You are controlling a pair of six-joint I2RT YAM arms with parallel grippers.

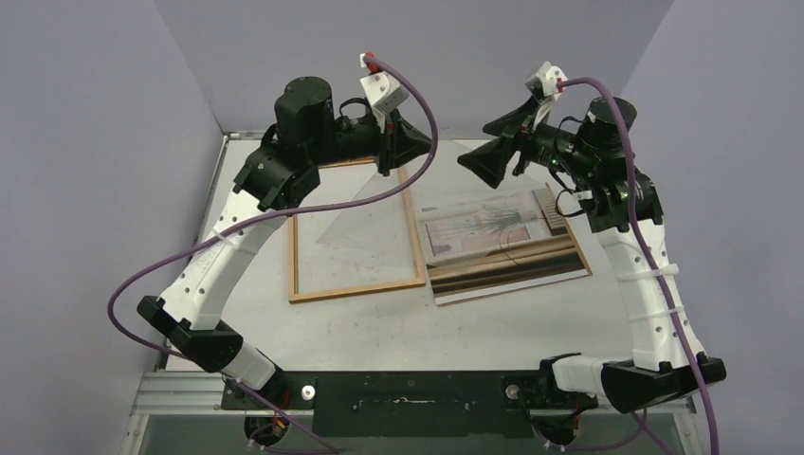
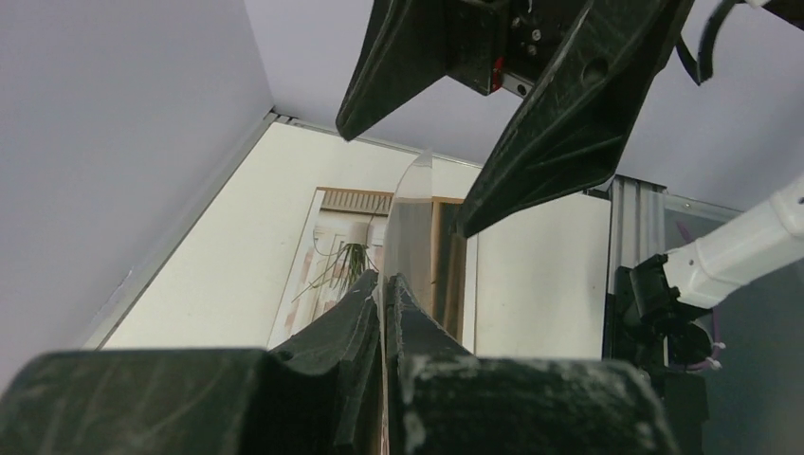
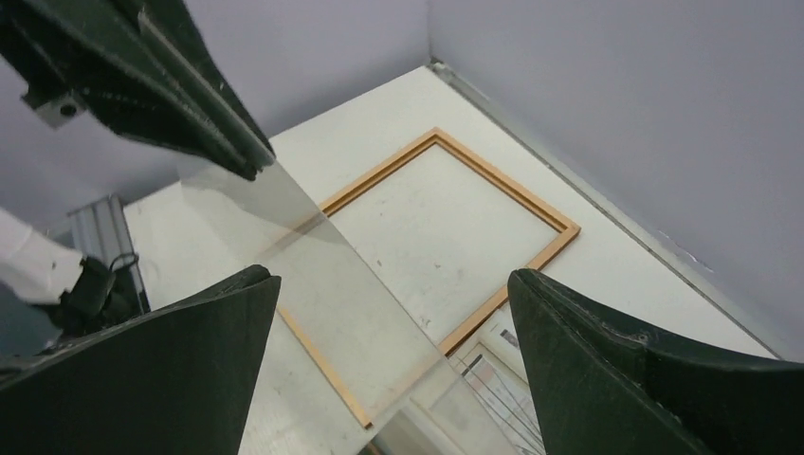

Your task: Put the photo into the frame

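Left fingers [image 2: 396,303] clamped on clear thin sheet [image 2: 410,213], raised over orange-brown rectangular wooden frame [image 1: 356,289]. Right fingers [image 1: 491,152] spread wide, empty. Beige rectangular plant photo [image 1: 479,232] lying flat at frame's 3 o'clock.

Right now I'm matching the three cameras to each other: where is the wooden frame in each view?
Top external: the frame lies left of centre on the table.
Left wrist: not in view.
Right wrist: the frame fills the centre.
Shared landmark: the clear sheet pinched in the left end effector, visible in all three.
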